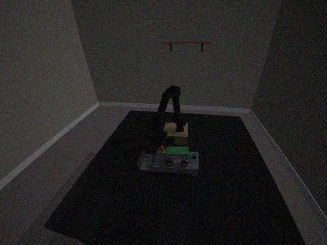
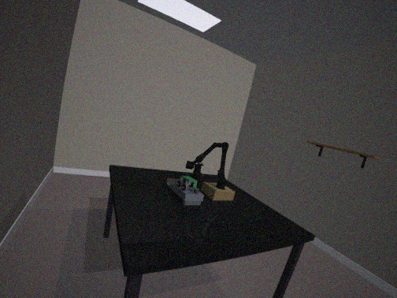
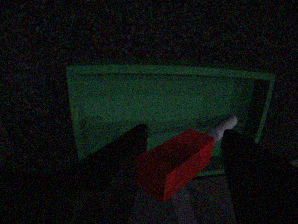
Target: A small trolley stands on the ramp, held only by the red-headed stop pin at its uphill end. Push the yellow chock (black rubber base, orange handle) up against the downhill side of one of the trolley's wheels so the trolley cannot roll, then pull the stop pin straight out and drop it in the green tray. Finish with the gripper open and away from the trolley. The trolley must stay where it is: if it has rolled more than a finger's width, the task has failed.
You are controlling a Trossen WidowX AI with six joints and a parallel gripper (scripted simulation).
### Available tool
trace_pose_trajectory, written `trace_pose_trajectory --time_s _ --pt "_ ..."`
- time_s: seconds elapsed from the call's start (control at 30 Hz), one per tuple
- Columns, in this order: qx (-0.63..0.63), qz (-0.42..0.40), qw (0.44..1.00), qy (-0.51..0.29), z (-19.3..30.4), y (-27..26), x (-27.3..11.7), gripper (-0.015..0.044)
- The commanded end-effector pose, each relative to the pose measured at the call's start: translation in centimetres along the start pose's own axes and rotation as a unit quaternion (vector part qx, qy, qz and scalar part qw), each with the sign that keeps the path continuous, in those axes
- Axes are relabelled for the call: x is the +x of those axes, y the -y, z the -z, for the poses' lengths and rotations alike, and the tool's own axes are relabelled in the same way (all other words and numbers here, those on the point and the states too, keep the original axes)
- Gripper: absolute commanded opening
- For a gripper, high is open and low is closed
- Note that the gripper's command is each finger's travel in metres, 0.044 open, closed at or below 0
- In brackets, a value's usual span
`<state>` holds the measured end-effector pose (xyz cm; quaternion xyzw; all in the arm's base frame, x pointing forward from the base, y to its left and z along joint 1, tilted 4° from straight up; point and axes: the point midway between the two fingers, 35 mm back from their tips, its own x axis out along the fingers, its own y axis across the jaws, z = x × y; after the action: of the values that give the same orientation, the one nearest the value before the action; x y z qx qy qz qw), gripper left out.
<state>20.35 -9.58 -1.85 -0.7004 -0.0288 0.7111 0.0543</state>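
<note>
In the wrist view my gripper [image 3: 185,135] stands part open over the green tray [image 3: 145,100]. The stop pin's red head [image 3: 175,165] is between the fingers, close to the left one, with a gap to the right one. Its grey shank [image 3: 227,125] points into the tray's right part. The trolley [image 1: 176,150] [image 2: 190,180], with a green body, stands on the grey ramp [image 1: 146,164] [image 2: 194,199]. The chock's orange handle [image 1: 163,148] shows by its downhill end; contact with a wheel is too small to tell. The top and exterior views are dark.
The black arm [image 1: 162,105] [image 2: 224,162] rises from a wooden block [image 1: 181,140] [image 2: 224,194] behind the ramp. All stand on a black table [image 1: 172,207] [image 2: 157,232]. A wall shelf [image 1: 186,42] [image 2: 343,150] is far off.
</note>
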Motion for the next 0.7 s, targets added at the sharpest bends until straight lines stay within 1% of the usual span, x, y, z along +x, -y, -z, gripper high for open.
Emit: trace_pose_trajectory --time_s 0.0,0.67 --pt "-0.001 -0.002 1.000 0.000 0.11 -0.31 0.09 0.0190" --pt "-0.001 -0.002 1.000 0.000 0.18 -0.82 0.35 0.0190"
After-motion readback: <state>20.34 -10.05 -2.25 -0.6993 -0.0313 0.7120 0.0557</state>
